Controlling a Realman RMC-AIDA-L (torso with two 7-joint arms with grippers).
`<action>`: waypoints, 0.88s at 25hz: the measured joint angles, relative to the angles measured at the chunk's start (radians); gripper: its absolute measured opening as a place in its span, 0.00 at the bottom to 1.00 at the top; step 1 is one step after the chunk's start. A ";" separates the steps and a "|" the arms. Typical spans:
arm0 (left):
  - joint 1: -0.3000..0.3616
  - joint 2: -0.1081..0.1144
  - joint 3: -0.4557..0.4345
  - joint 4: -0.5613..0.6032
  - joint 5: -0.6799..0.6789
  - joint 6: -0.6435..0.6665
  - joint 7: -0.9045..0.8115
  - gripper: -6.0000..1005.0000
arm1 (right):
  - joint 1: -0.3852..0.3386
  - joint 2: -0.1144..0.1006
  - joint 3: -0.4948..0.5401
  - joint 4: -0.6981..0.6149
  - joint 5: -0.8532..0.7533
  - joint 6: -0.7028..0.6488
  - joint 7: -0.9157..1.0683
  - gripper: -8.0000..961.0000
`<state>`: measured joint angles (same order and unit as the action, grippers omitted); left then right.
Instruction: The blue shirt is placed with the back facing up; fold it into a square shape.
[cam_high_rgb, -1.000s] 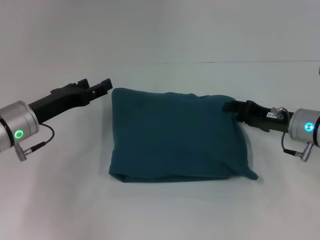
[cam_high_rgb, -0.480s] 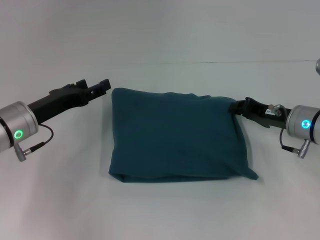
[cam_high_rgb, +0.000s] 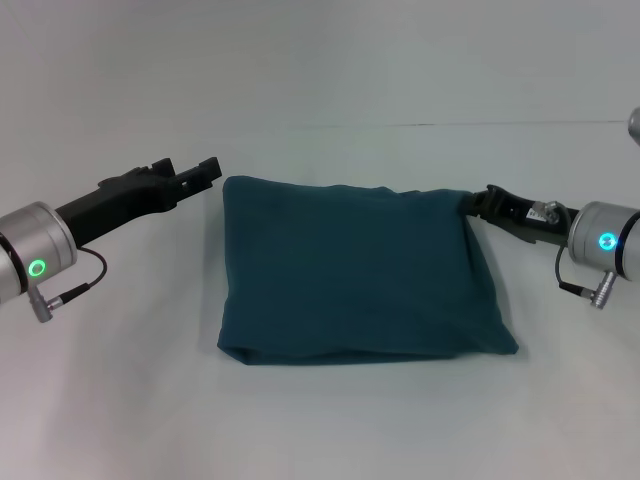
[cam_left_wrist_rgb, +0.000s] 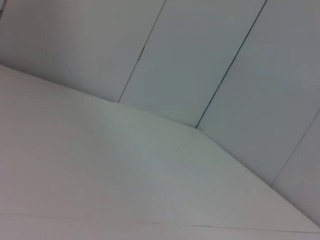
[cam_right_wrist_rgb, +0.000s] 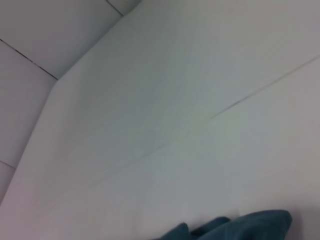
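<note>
The blue shirt (cam_high_rgb: 350, 270) lies folded into a rough square on the white table, plain side up. My right gripper (cam_high_rgb: 478, 203) is at its far right corner, shut on the cloth, which is drawn out to a point toward it. A dark fold of the blue shirt (cam_right_wrist_rgb: 250, 225) shows at the edge of the right wrist view. My left gripper (cam_high_rgb: 208, 168) hovers just off the far left corner, apart from the fabric and holding nothing. The left wrist view shows only table and wall.
The white table (cam_high_rgb: 330, 420) stretches all around the shirt, and its back edge (cam_high_rgb: 420, 125) meets a pale panelled wall. Nothing else stands on it.
My right gripper has drawn back to the right and slightly up, tugging the shirt's far right corner and right edge outward. The left arm has not moved.
</note>
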<state>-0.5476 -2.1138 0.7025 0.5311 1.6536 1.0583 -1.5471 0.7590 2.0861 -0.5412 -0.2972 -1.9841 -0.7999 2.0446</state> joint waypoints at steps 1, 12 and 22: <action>0.000 0.000 0.000 0.000 0.000 0.000 0.000 0.88 | 0.001 0.000 0.000 -0.003 0.005 0.000 -0.005 0.01; 0.002 -0.002 -0.003 -0.004 0.000 -0.011 -0.002 0.88 | 0.026 -0.012 -0.010 -0.049 0.010 -0.011 -0.016 0.01; 0.005 -0.008 -0.003 -0.004 -0.005 -0.028 -0.002 0.88 | 0.030 -0.009 -0.039 -0.042 0.006 -0.003 -0.017 0.01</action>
<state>-0.5425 -2.1217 0.6995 0.5273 1.6489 1.0305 -1.5492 0.7887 2.0772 -0.5801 -0.3387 -1.9782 -0.8030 2.0274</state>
